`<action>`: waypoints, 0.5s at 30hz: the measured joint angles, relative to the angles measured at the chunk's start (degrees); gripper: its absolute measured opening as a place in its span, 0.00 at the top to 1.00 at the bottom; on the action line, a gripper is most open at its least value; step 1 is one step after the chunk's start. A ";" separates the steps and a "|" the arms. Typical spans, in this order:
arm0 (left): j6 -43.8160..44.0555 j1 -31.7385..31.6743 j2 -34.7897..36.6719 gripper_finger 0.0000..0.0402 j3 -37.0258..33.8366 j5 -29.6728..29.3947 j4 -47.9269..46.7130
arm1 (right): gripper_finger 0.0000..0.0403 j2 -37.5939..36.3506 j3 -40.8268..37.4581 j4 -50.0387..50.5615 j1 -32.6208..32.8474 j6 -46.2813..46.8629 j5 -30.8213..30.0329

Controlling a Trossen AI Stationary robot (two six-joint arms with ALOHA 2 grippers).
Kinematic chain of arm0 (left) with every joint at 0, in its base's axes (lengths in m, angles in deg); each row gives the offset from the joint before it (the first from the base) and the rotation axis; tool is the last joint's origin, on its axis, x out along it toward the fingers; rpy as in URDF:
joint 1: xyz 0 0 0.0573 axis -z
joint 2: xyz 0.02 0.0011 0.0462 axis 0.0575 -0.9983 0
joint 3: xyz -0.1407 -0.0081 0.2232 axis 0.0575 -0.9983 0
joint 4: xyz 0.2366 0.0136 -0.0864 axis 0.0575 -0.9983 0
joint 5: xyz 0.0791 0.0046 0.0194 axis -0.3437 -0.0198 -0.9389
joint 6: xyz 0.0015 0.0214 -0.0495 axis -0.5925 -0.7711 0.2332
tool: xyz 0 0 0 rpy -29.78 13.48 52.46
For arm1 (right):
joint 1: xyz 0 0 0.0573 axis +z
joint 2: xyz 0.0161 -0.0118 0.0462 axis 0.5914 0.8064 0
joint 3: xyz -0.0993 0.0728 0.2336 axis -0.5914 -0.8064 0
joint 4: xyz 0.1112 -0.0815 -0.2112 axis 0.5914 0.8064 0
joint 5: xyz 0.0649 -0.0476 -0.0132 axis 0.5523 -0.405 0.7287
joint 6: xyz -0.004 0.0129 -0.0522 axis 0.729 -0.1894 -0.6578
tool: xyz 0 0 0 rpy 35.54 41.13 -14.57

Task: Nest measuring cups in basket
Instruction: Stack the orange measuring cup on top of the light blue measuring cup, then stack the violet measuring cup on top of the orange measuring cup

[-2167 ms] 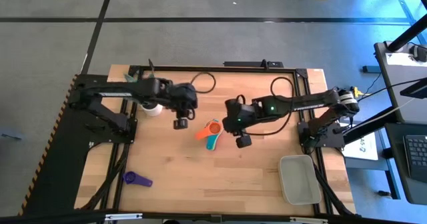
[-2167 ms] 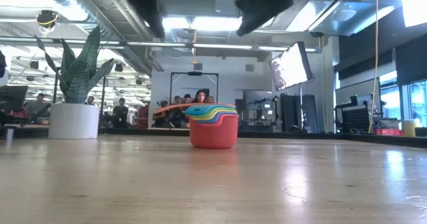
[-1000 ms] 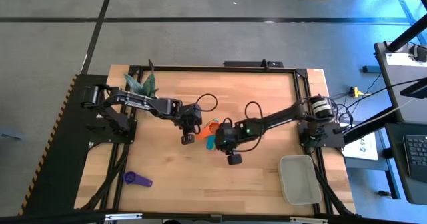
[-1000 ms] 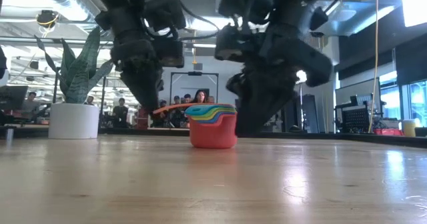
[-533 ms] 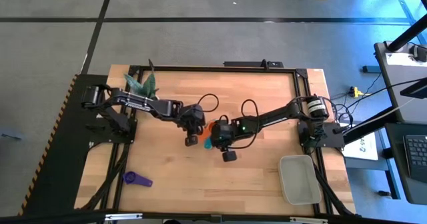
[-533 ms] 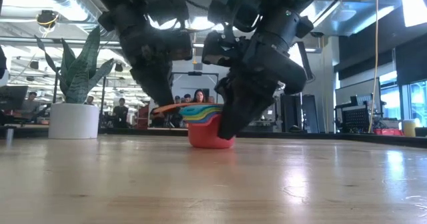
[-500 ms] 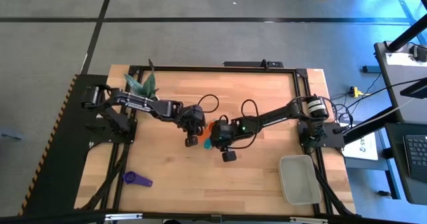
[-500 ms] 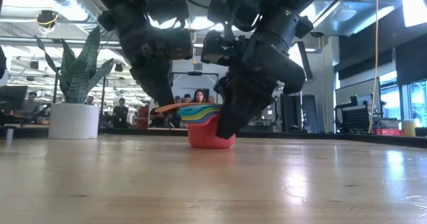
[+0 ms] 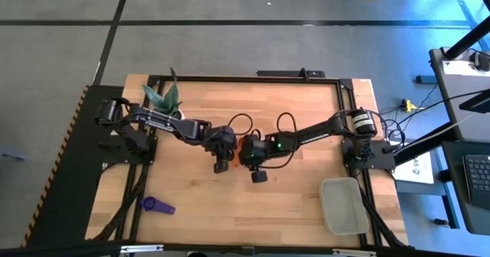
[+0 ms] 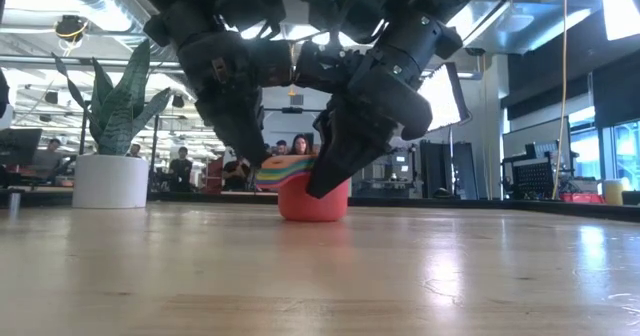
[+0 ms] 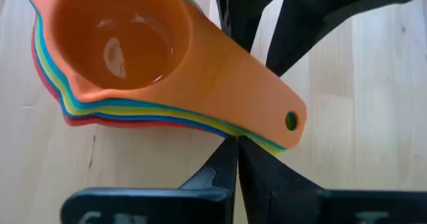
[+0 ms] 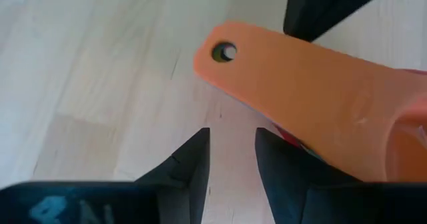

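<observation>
Now we have both arms meeting over the middle of the table [image 9: 306, 203], right at the stack of measuring cups [image 10: 303, 184]. Our left end effector [image 11: 235, 141] has its two dark fingers [image 11: 220, 174] pressed together to a point just under the tip of the stacked handles, touching their edge; it is closed and grips nothing that we can see. Our right end effector [image 12: 232, 154] comes at the same handles from the opposite side, its fingers [image 12: 193, 161] a narrow gap apart with bare wood showing between them; the orange handle [image 12: 313, 94] lies just past the tips, and we cannot tell whether it is pinched.

The stack sits on the wood with the orange cup [image 11: 127, 41] innermost on top, and yellow, green, blue and red rims layered under it. From table height only the red bottom cup and a band of coloured rims show between the two wrists, the rest covered by the arms. From above, the arms hide nearly all of the stack, leaving a small patch of orange [image 9: 243, 140].

A purple cup [image 9: 157, 206] lies alone near the left front corner of the table, well apart from the stack. The basket [image 9: 344, 206] stands at the right front corner, well apart from both end effectors. A white plant pot [image 10: 111, 180] stands at the far left.
</observation>
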 joint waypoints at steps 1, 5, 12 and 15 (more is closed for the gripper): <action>0.00 0.00 -0.11 0.98 0.00 0.03 -0.08 | 0.69 0.00 0.00 0.08 0.00 -0.02 -0.04; 0.00 -0.02 0.65 0.97 0.08 0.04 -1.84 | 0.69 -1.19 -0.04 3.09 0.14 -0.02 -0.17; -1.41 0.00 5.04 0.99 6.69 -2.48 -19.28 | 0.69 -6.86 -0.03 9.24 3.06 0.43 -2.27; -1.52 1.05 7.18 0.98 9.83 -3.95 -25.46 | 0.69 -9.40 -0.02 9.38 4.46 -0.09 -2.24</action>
